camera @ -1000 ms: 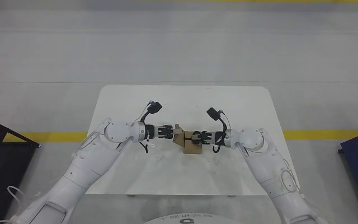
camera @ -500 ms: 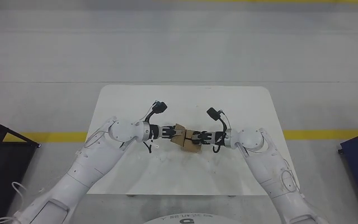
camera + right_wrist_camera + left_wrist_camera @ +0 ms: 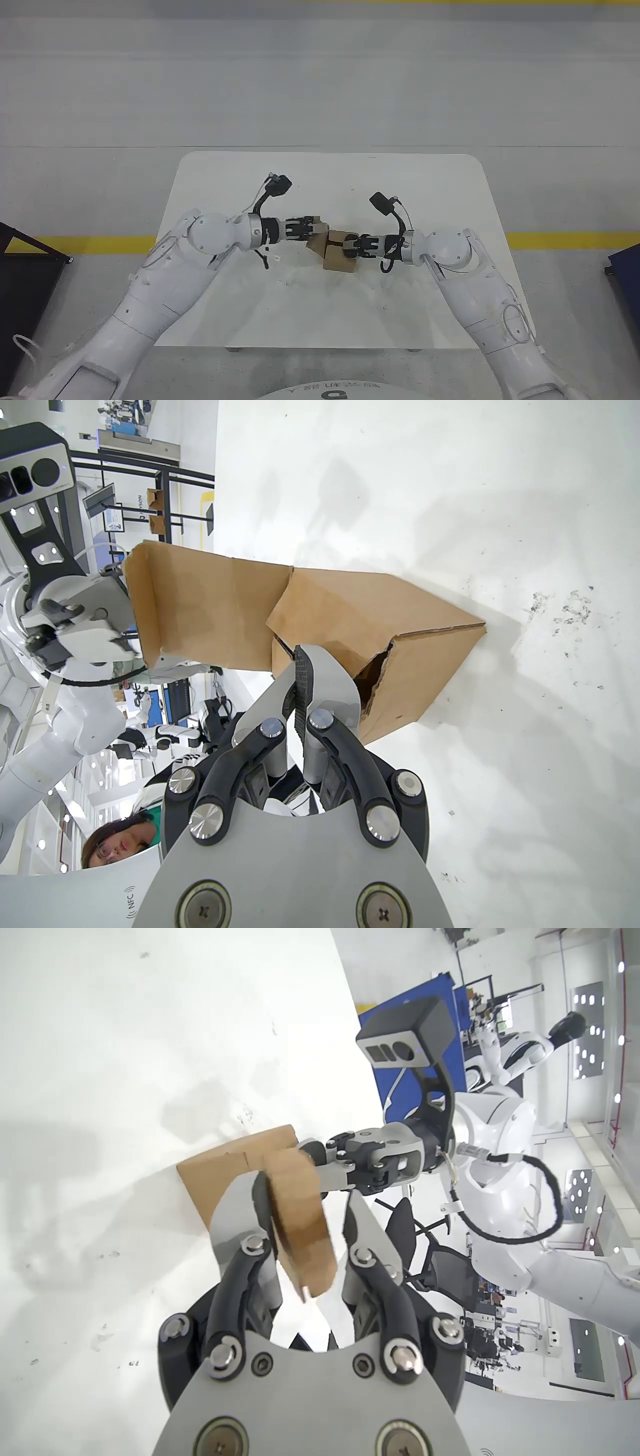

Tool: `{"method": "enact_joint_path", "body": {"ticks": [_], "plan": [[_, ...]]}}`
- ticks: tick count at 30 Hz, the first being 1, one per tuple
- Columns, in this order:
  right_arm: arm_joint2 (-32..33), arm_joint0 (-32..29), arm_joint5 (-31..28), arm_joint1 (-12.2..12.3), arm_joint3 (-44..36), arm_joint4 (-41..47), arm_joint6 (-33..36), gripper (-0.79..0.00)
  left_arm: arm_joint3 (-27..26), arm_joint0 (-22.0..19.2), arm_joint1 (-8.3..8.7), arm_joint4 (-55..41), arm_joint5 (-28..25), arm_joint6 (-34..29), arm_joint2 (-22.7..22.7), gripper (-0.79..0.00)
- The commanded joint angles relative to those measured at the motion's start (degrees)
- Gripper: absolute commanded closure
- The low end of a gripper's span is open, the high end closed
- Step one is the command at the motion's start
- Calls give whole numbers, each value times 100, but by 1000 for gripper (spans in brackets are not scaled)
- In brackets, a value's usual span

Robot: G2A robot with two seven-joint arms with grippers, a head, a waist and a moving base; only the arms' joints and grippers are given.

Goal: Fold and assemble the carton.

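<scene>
Carton (image 3: 340, 255): small brown cardboard box, partly assembled, resting on counter (image 3: 220, 300) near centre; end flap (image 3: 200, 610) open, raised at its 10 o'clock.

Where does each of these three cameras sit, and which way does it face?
Top view: above the arms, looking down at the white table; the left gripper and right gripper meet at the brown cardboard carton.
Left wrist view: on the left wrist, looking past its own gripper at a carton flap.
Right wrist view: on the right wrist, looking past its own gripper at the carton's side.
Shared: both wrist views see the carton and the opposite gripper.
</scene>
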Motion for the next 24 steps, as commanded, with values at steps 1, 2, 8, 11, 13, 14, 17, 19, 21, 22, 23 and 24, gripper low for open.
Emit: {"method": "enact_joint_path", "body": {"ticks": [1, 2, 8, 11, 13, 14, 17, 19, 21, 22, 23, 24], "plan": [[0, 0, 0, 0, 0, 0, 0, 0, -139, 250, 99, -17, -88, 37, -339, -785], [0, 0, 0, 0, 0, 0, 0, 0, -204, 372, 150, -8, -109, 48, -513, -785], [0, 0, 0, 0, 0, 0, 0, 0, -549, 1044, 380, 39, -140, 2, -1328, -767], [0, 0, 0, 0, 0, 0, 0, 0, -607, 1149, 399, 137, -95, -138, -1288, -597], [0, 0, 0, 0, 0, 0, 0, 0, -592, 1097, 375, 220, -55, -214, -1114, -542], [0, 0, 0, 0, 0, 0, 0, 0, -567, 1046, 355, 241, -29, -224, -1010, -511], [-23, -27, -3, -1, -8, -6, -111, 0, -405, 824, 286, 338, 89, -246, -705, -372], [-40, -39, -3, 6, -16, 14, -147, 0, -294, 686, 242, 330, 143, -222, -565, -345], [-38, -41, -10, 19, -17, 32, -145, 0, -208, 569, 208, 326, 167, -210, -460, -292], [-38, -42, -12, 25, -19, 42, -146, 0, -177, 518, 194, 341, 183, -209, -412, -259], [-39, -44, -16, 30, -21, 55, -151, 0, -157, 472, 180, 346, 197, -206, -368, -215], [-43, -45, -17, 35, -22, 61, -155, 0, -145, 433, 166, 339, 202, -202, -326, -188]]}}
